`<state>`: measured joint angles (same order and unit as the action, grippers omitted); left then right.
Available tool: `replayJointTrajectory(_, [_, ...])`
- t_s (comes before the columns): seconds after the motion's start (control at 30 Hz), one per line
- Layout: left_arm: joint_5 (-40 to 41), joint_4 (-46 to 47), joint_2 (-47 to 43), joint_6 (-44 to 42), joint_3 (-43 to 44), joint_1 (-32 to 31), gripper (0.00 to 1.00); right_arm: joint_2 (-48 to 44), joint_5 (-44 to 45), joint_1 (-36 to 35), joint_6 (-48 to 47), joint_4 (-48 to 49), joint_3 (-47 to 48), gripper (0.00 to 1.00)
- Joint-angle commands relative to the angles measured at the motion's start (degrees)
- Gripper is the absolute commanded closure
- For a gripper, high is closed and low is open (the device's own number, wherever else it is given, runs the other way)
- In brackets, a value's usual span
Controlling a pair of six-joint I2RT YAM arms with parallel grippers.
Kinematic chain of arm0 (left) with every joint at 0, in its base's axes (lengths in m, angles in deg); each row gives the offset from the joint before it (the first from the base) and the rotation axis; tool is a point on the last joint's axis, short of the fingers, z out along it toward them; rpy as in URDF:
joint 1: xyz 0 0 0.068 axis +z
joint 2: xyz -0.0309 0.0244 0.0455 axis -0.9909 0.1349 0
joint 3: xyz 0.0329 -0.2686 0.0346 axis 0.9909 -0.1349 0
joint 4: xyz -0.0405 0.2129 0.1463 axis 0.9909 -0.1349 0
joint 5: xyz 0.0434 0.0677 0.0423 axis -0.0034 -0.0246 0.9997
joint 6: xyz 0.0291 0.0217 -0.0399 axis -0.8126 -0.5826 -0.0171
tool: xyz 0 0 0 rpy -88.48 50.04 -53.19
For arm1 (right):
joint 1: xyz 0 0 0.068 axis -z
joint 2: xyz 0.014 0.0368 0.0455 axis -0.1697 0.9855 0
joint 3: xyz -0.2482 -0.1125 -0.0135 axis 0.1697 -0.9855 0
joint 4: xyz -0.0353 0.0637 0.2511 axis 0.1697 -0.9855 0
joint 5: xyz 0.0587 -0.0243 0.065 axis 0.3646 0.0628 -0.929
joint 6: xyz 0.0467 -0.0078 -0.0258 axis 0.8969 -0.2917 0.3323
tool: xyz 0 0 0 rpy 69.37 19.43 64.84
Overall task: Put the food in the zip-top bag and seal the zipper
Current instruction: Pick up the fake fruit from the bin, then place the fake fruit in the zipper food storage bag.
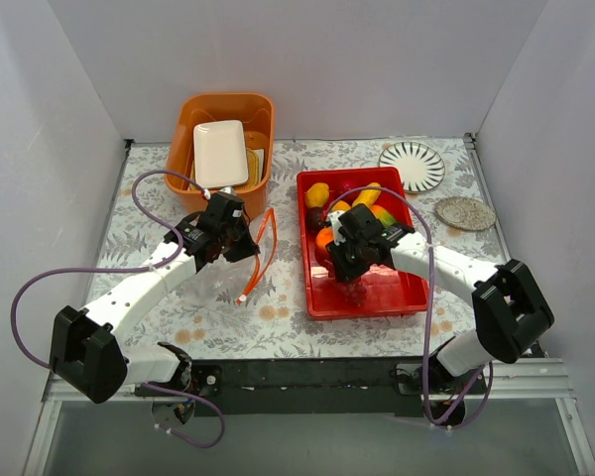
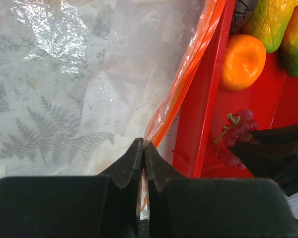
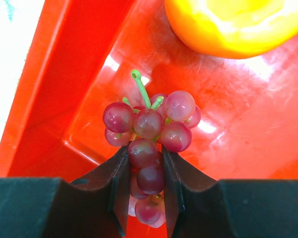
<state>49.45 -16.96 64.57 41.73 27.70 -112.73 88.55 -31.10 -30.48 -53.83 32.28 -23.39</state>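
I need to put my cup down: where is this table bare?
Bare tablecloth lies at the near edge, between the clear bag and the red tray, and in the far strip between the orange tub and the striped plate. The tray's near half holds only the grapes in the right gripper. Its far half is crowded with fruit.

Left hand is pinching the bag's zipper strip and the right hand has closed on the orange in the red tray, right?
Not the orange. The right wrist view shows the right hand closed on the bunch of grapes, with the orange lying free beside them in the red tray. The rest holds: the left hand is pinching the zipper strip.
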Motion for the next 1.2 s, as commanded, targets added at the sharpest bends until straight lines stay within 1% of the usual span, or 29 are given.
replayJointTrajectory(0.0, [-0.9,0.4,-1.3,-0.2,0.2,0.2,1.00,-3.6,1.1,-0.4,1.7,-0.1,0.9,0.99])
replayJointTrajectory(0.27, [-1.6,1.1,-0.9,0.2,0.5,0.2,1.00,-7.6,3.4,-0.3,6.7,-0.4,4.7,0.99])
replayJointTrajectory(0.33, [-2.1,1.5,-0.8,0.2,0.7,0.2,1.00,-8.3,0.9,-0.3,7.6,1.1,5.3,0.99])
replayJointTrajectory(0.43, [-2.8,2.2,-0.6,0.3,0.7,0.2,1.00,-9.1,-3.6,-0.3,11.7,2.7,6.8,0.99])
replayJointTrajectory(0.5, [-2.8,2.4,-0.3,0.8,0.8,0.2,1.00,-9.9,-7.5,-0.3,15.8,6.7,7.1,0.99])
replayJointTrajectory(0.53, [-4.7,3.0,-0.2,0.9,0.7,0.2,1.00,-10.0,-8.3,-0.3,17.2,8.1,7.2,0.99])
replayJointTrajectory(0.57, [-4.9,3.1,-0.2,1.2,0.6,0.2,1.00,-10.3,-9.0,-0.3,18.6,11.2,7.3,0.99])
replayJointTrajectory(0.6, [-5.1,3.4,-0.2,1.3,0.4,0.2,1.00,-10.3,-10.4,-0.3,21.7,12.9,7.4,0.99])
replayJointTrajectory(0.67, [-5.7,4.0,-0.3,2.1,0.0,0.2,1.00,-10.1,-12.2,-0.3,25.1,16.8,7.7,0.99])
replayJointTrajectory(0.7, [-5.9,4.2,-0.4,2.4,-0.1,0.2,1.00,-10.0,-14.1,-0.3,28.3,21.0,7.7,0.99])
replayJointTrajectory(0.77, [-6.8,5.1,-0.8,3.1,-0.5,0.2,1.00,-9.3,-15.6,-0.4,32.4,26.1,6.8,0.99])
replayJointTrajectory(0.8, [-7.2,5.4,-1.1,4.0,-1.1,0.2,1.00,-9.1,-17.1,-0.3,34.4,33.0,5.9,0.99])
replayJointTrajectory(0.83, [-7.6,6.2,-1.5,4.4,-1.4,0.2,1.00,-8.8,-18.1,-0.3,38.2,36.4,5.2,0.99])
replayJointTrajectory(0.87, [-8.0,6.6,-1.8,4.7,-1.5,0.2,1.00,-7.8,-18.9,-0.3,39.4,38.8,4.5,0.99])
replayJointTrajectory(1.0, [-8.2,7.1,-3.0,6.8,-2.3,0.2,1.00,-4.9,-19.4,-0.4,44.1,48.0,3.3,0.99])
replayJointTrajectory(1.03, [-8.3,7.6,-3.3,8.0,-3.0,0.2,1.00,-4.3,-19.2,-0.6,44.9,53.4,2.4,0.99])
replayJointTrajectory(1.07, [-8.4,8.0,-4.1,8.6,-3.1,0.2,1.00,-2.9,-18.8,-0.9,46.6,54.3,1.8,0.99])
replayJointTrajectory(1.17, [-9.0,9.9,-5.2,10.6,-3.9,0.2,1.00,0.0,-15.8,-2.3,45.6,55.3,0.6,0.99])
